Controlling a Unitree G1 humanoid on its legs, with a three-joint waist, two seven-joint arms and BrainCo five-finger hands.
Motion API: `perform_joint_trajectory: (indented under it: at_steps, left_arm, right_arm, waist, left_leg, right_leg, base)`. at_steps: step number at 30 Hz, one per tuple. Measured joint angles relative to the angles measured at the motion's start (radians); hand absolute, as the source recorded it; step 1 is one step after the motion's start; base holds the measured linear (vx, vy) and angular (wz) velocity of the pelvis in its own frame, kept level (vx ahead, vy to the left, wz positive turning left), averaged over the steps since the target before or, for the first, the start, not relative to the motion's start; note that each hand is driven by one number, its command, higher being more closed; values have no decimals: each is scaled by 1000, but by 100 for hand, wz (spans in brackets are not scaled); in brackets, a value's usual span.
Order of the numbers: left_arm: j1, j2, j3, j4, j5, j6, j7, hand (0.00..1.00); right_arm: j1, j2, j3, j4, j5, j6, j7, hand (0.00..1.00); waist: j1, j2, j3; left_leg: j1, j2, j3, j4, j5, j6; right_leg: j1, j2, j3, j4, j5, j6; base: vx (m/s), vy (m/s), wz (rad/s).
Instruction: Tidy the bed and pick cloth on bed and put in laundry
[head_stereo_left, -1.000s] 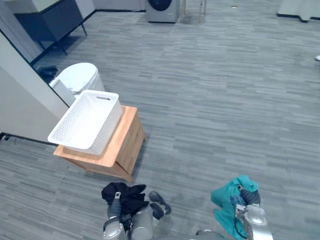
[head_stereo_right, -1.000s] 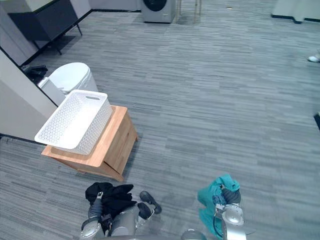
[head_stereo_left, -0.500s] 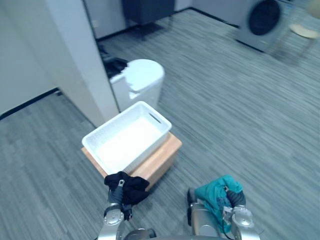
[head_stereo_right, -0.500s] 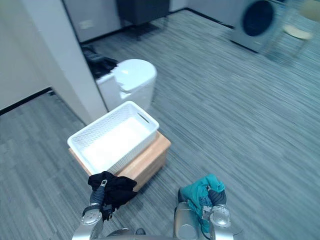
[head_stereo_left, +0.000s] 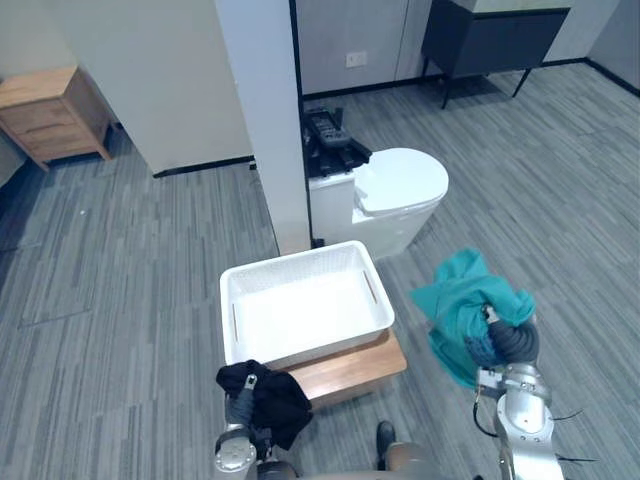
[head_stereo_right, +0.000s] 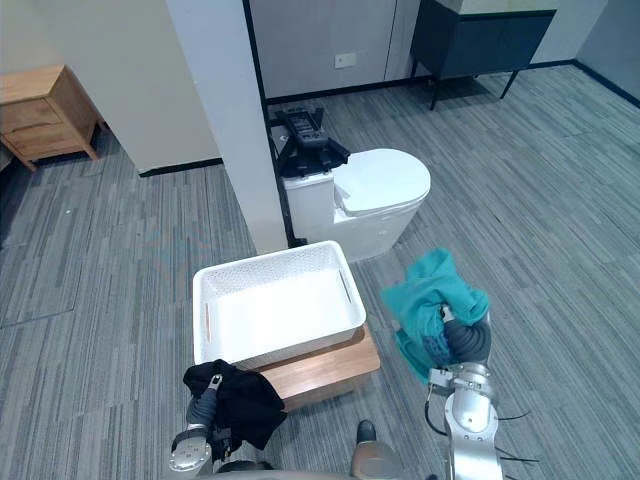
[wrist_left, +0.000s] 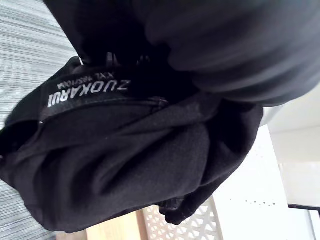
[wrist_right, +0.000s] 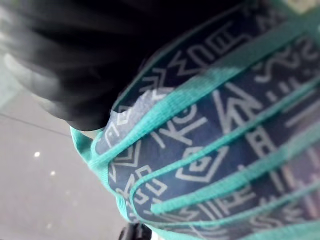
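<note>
A bundled black cloth hangs at the front left corner of the wooden stand, and my left hand is shut on it; the left wrist view has the same black cloth close up against the basket's wall. My right hand is raised to the right of the stand, shut on a teal patterned cloth that drapes over it, seen also as the teal cloth in the right wrist view. The white perforated laundry basket sits empty on the low wooden stand, between the two hands.
Behind the basket stand a white toilet and a grey pillar. A wooden nightstand is at the far left and a dark cabinet at the far right. Grey floor lies open on both sides.
The camera has swung round, so the basket now lies straight ahead and close. Both hands still hold their cloths; the right hand with the teal cloth is higher beside the stand.
</note>
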Motion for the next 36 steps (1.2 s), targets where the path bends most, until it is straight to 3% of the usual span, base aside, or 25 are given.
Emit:
perform_joint_trajectory:
  at_steps: [5, 10, 12, 14, 16, 20, 23, 24, 27, 29, 36]
  left_arm:
    - [-17, 49, -35, 49, 1, -14, -13, 100]
    - [-40, 67, -85, 88, 1, -17, -18, 100]
    - [-50, 74, -103, 88, 1, -21, -16, 100]
    - [-61, 82, -107, 85, 0, -27, -15, 100]
    - [-88, 85, -104, 82, -2, -43, -12, 100]
    - [-86, 96, -100, 74, -25, -45, 3, 100]
    - [-89, 106, -99, 74, -31, -46, 6, 100]
    - [-91, 108, -100, 73, -31, -53, 8, 100]
    - [-96, 116, -107, 32, -32, -65, 18, 100]
    - [-102, 115, -115, 22, -32, -78, 26, 100]
    - [-101, 109, -149, -43, -45, -78, 47, 100]
  right_arm:
    - [-147, -160, 175, 12, -5, -35, 52, 100]
    - [-366, -250, 341, 199, -6, -46, 101, 100]
    - [-450, -271, 404, 270, -8, -44, 107, 100]
    - [-540, -275, 466, 319, -9, -38, 109, 100]
    - [-671, -278, 532, 377, -9, -32, 108, 100]
    - [-736, -266, 589, 444, -9, -29, 116, 100]
    - [-780, -255, 613, 473, -9, -27, 128, 100]
    - [-800, -256, 612, 487, -9, -26, 128, 0]
    - [-866, -262, 605, 557, -15, -22, 125, 0]
    - [-909, -275, 598, 604, -29, -19, 122, 0]
    - [-938, -287, 506, 687, -119, 35, 78, 0]
  waist:
    - [3, -6, -4]
    - [30, -10, -3]
    - [41, -9, 6]
    - [68, -13, 37]
    - [90, 9, 95]
    - [139, 11, 140]
    - [135, 25, 156]
    - [131, 29, 172]
    - [133, 35, 227]
    - [132, 55, 255]
    - [133, 63, 261]
  left_leg:
    - [-1, -26, -30, -77, 49, 1]
    - [-50, -40, -104, -106, 91, 12]
    - [-78, -43, -120, -113, 107, 16]
    - [-144, -38, -163, -20, 86, 21]
    - [-283, -29, -377, 168, 5, 0]
    - [-320, -59, -384, 151, 4, 1]
    - [-358, -71, -381, 145, 28, 9]
    - [-369, -72, -382, 147, 32, 11]
    - [-395, -73, -387, 153, 45, 21]
    - [-418, -75, -407, 152, 54, 22]
    - [-395, -74, -409, 111, 76, 25]
  right_leg:
    - [0, -10, -25, -26, 15, -1]
    - [-14, -17, -59, -31, 29, -4]
    - [-34, -18, -51, -30, 38, -15]
    - [-58, -16, -36, -28, 50, -16]
    - [-95, 5, -33, -28, 64, -23]
    - [-136, -14, -11, -34, 66, -30]
    - [-181, -20, 9, -30, 70, -34]
    - [-189, -22, 9, -32, 76, -42]
    - [-205, -22, 1, -38, 95, -28]
    - [-212, -22, -21, -46, 111, -10]
    - [-208, -15, -17, -54, 130, -29]
  base:
    - [-12, 7, 18]
    - [-60, -15, 40]
    - [-94, -5, 44]
    - [-121, -4, 31]
    - [-195, -16, 23]
    - [-171, 39, 3]
    - [-93, 19, -6]
    - [-50, 17, 2]
    - [-43, 0, 8]
    - [-8, -22, 21]
    - [23, -10, 2]
